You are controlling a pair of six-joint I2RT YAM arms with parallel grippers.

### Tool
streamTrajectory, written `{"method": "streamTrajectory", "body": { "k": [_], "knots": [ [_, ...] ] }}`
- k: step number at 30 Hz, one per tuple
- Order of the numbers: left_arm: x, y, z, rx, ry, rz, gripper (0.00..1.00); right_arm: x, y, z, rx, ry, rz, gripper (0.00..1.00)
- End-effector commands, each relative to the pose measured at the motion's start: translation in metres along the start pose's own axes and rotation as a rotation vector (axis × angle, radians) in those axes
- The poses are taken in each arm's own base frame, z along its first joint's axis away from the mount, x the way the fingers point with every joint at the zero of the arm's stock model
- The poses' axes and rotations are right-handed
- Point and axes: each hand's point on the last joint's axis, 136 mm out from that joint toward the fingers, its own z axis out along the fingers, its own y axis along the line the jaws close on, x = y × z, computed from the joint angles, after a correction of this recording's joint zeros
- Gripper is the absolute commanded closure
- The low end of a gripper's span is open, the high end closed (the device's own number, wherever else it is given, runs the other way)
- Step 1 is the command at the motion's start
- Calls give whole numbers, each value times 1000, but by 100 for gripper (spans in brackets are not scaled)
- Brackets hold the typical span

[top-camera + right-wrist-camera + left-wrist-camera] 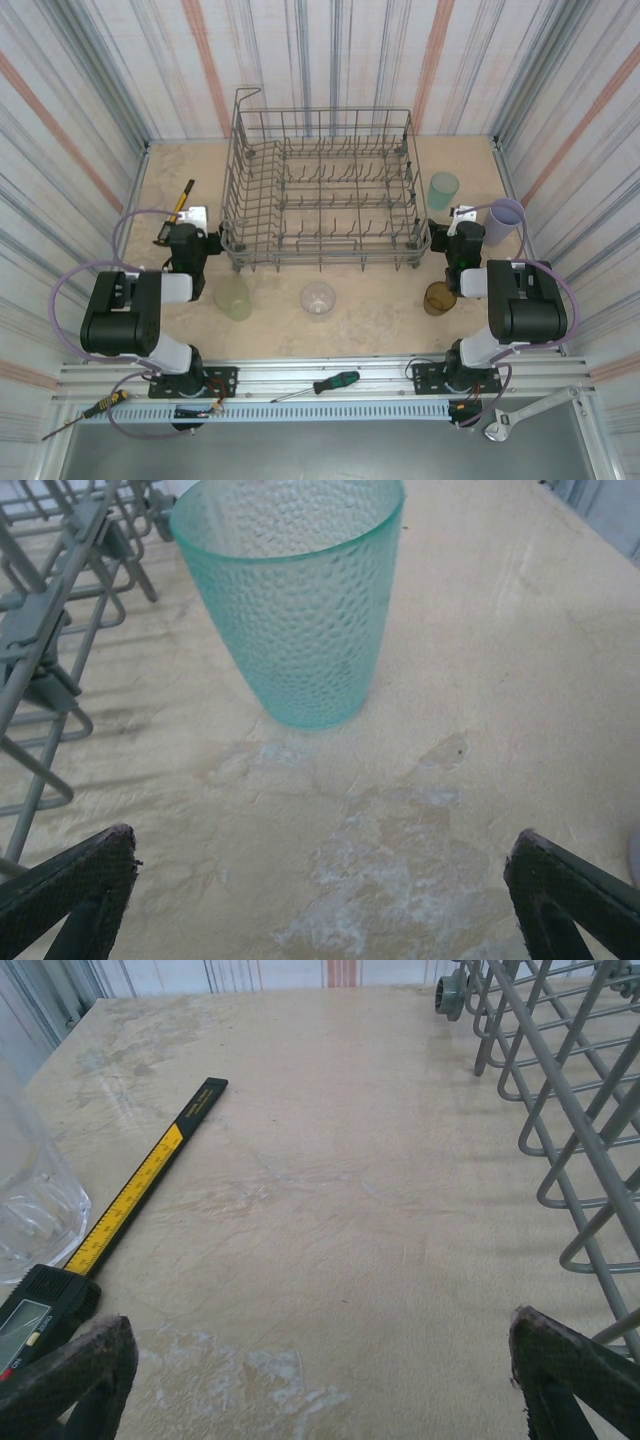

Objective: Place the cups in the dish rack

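Grey wire dish rack [320, 190] sits at the far middle of the table [380, 325], tines up. Every cup you can see stands upright on the tabletop outside it:
- the teal-green cup [300, 600] is just off the rack's right side about midway along, dimpled wall, mouth up
- the lavender cup [503, 222] is further right of the rack, past the teal one and nearer you
- the amber-brown cup [438, 298] is off the rack's near right corner
- the clear cup [318, 299] is in front of the rack's near side, about the middle
- the yellow-green cup [233, 298] is off the rack's near left corner
- a second clear cup [30, 1200] is left of the rack, cut off at the edge of your left wrist view

Your right gripper [325, 875] is spread wide with nothing between its fingers. It's low over bare table right of the rack, the teal cup straight ahead and apart from it.

Your left gripper [330, 1360] is also spread wide and holds nothing. It's just left of the rack, with rack wires close by its right finger; can't tell if they touch.

A black and yellow caliper [140, 1185] lies flat left of the rack, beside the second clear cup, its display end at the left finger [90, 1360].

Nearer you than the rack, on the metal frame [400, 370], are a green-handled screwdriver [320, 385], a yellow-handled screwdriver [85, 410] off to the left, and a wrench [520, 415] off to the right
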Motion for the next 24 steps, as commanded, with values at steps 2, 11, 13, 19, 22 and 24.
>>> {"method": "streamTrajectory", "body": {
  "k": [2,11,13,19,22,24],
  "knots": [
    [-13,6,-8,-42,-50,-14,1,-16,-10,-6,47,-42,42,1],
    [-36,31,-30,-177,-59,-68,1,-49,-28,-29,160,-49,97,1],
    [-41,34,-33,-196,-65,-77,1,-56,-35,-35,181,-33,132,1],
    [-68,56,-52,-315,-85,-155,1,-84,-37,-49,186,-3,210,1],
    [-77,66,-62,-377,-63,-232,1,-92,-36,-56,192,36,252,1],
    [-82,71,-69,-404,-46,-280,1,-95,-33,-59,186,69,269,1]
  ]
}}
